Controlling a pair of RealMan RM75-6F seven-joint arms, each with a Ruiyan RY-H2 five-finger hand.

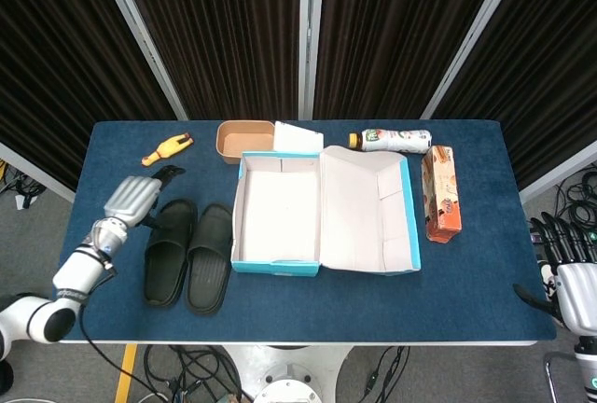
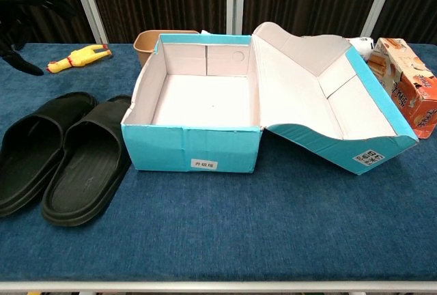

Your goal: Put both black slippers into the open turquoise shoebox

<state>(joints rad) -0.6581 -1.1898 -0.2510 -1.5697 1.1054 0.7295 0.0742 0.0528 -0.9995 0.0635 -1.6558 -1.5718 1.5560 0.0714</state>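
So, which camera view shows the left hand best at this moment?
The head view: the left hand shows whole, above the table beside the outer black slipper, touching nothing. The chest view catches only dark fingers at its top left corner.

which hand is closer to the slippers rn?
Left. The left hand hovers just above-left of the slippers; the right hand sits off the table's far right edge.
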